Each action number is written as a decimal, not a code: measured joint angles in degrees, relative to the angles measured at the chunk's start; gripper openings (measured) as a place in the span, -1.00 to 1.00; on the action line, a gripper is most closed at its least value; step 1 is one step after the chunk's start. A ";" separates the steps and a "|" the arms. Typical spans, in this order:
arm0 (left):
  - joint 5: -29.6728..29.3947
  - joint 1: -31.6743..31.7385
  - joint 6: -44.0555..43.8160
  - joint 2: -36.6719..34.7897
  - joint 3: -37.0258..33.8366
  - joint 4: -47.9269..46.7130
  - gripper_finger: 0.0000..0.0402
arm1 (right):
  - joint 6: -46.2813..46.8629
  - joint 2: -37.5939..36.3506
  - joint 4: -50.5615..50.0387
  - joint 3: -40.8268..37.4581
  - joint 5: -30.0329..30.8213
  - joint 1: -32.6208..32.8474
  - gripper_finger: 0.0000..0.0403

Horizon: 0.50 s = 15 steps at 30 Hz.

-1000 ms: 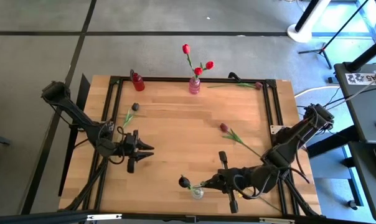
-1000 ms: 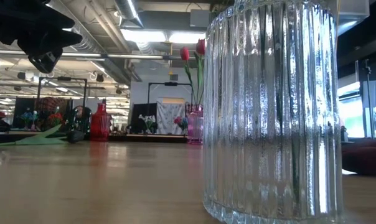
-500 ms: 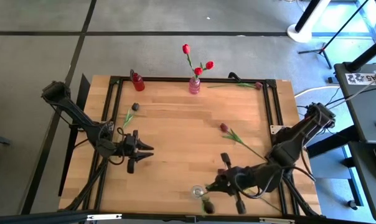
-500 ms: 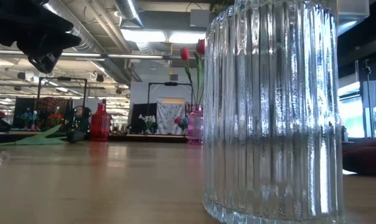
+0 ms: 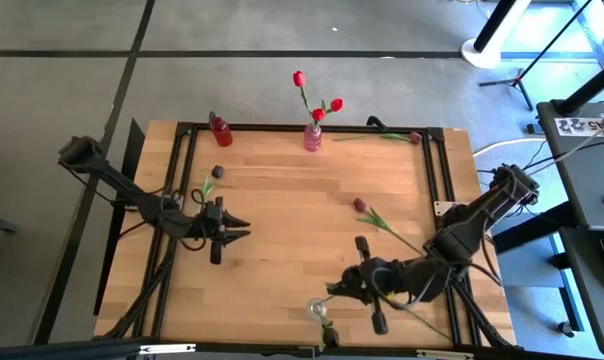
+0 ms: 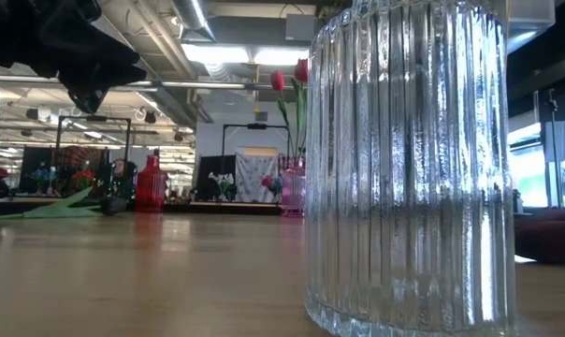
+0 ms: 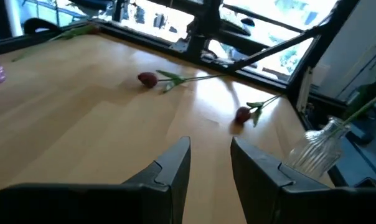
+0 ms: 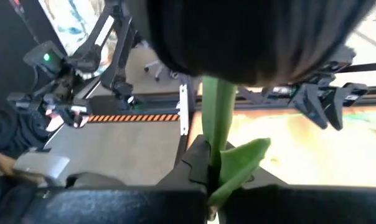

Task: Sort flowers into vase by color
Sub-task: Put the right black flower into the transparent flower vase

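Flowers lie scattered around the pink vase [image 5: 312, 139], which stands at the table's far edge with three red tulips [image 5: 318, 113] in it. In the high view, a maroon tulip [image 5: 382, 225] lies on the wood well nearer than that vase and to its right; another tulip [image 5: 394, 136] lies just right of it along the far edge, and a dark-headed one [image 5: 209, 182] lies to its left, near the red bottle [image 5: 221, 131]. The clear glass vase [image 5: 317, 309] stands at the near edge, straight across from the pink vase. The right gripper [image 5: 334, 290] hangs just beside it, clamped on a green stem [image 5: 325, 322] that reaches past the glass rim. The left gripper [image 5: 240, 227] hovers over bare wood, left of the pink vase and nearer, holding nothing.

In the low view, the ribbed clear vase [image 6: 409, 168] fills the foreground, with the pink vase [image 6: 293, 187] and red bottle [image 6: 150, 185] far behind.

In the left wrist view, the fingers [image 7: 170, 167] stand a narrow gap apart, empty, with two maroon tulips [image 7: 148, 79] ahead.

In the right wrist view, the fingers are closed tight on the green stem [image 8: 216, 112].
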 joint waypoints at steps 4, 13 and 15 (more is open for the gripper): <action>1.95 1.93 -1.33 -3.21 0.02 -5.96 -0.44 | 0.97 0.76 -1.76 0.01 -1.89 -0.80 -1.00; -1.32 6.44 -6.68 -4.93 0.02 -14.98 -0.44 | 0.65 -0.75 -1.83 -0.08 -4.54 -0.96 -1.00; -1.29 8.55 -9.67 -4.97 0.06 -17.76 -0.44 | -0.13 -0.78 -1.84 -0.08 -4.52 -0.96 -1.00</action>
